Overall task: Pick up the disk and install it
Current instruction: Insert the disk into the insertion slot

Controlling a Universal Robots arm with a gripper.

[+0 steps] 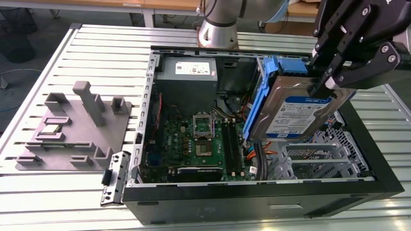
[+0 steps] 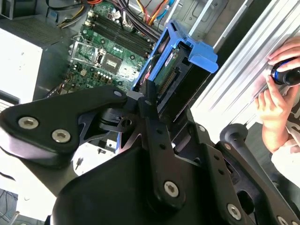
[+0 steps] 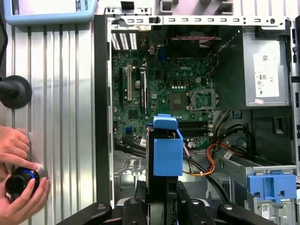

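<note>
The claw (image 1: 324,84) was clenched on the disk (image 1: 297,115), pinching it by its top edge. The disk hung up in the air, standing on its end and tipped a little. It was over the open computer box (image 1: 257,202), near the metal cage (image 1: 321,161) on the exterior view's right. It was not yet in its place.

Things could go wrong from here, I think. The claw held just one edge, so the disk could slip or swing if it got a bump. Its low corner could hit the cage or the wall of the box if it came down crooked. The orange wires (image 3: 212,154) lay close under it, and the blue rails (image 1: 258,96) could catch on them.

The exterior view showed the flat face of the disk with its white and blue label, and how high it hung over the green board (image 1: 192,139). It also showed a grey stand (image 1: 74,132) on the table (image 1: 57,195). The first wrist view looked down along the disk, so it showed the thin blue end and the wires below. It also showed a person's two hands on the table, holding a black round thing (image 3: 21,182).
</note>
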